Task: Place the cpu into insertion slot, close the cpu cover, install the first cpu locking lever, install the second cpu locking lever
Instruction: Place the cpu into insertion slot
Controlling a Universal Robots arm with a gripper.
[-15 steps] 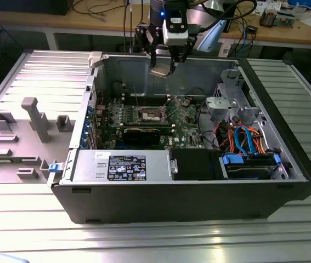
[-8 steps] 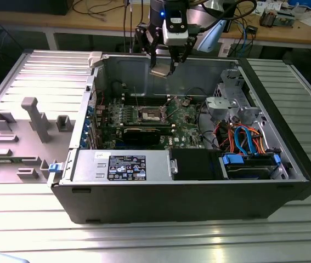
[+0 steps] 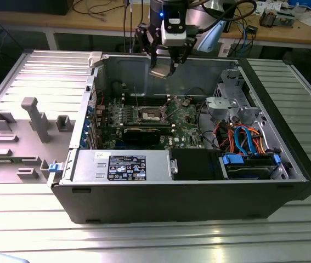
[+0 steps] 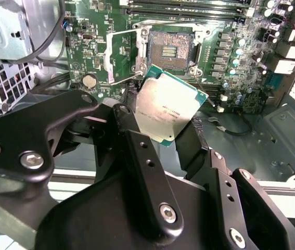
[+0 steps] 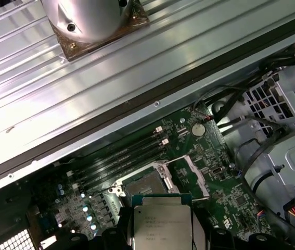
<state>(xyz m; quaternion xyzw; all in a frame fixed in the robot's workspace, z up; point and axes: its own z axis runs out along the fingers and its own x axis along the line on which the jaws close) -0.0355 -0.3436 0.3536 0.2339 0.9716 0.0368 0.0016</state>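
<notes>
My gripper (image 3: pixel 162 70) hangs above the back of the open computer case (image 3: pixel 188 197), shut on the cpu (image 3: pixel 159 73), a flat square chip with a silver-grey top. In both wrist views the black fingers (image 4: pixel 132 133) clamp the cpu (image 4: pixel 168 107) (image 5: pixel 162 224) by its edges, tilted and clear of the board. The insertion slot (image 4: pixel 169 49) (image 5: pixel 143 185) (image 3: pixel 151 114) lies below on the green motherboard, its dark centre bare. The cpu cover (image 4: pixel 121 56) (image 5: pixel 195 173), a thin silvery frame, stands swung open beside the slot.
Long memory slots (image 3: pixel 144 99) run behind the socket and a black graphics card (image 3: pixel 144 134) lies in front of it. A silver drive cage (image 3: pixel 232 104) and orange and blue cables (image 3: pixel 243 137) fill the exterior view's right. Grey fixtures (image 3: pixel 34 118) stand outside the case.
</notes>
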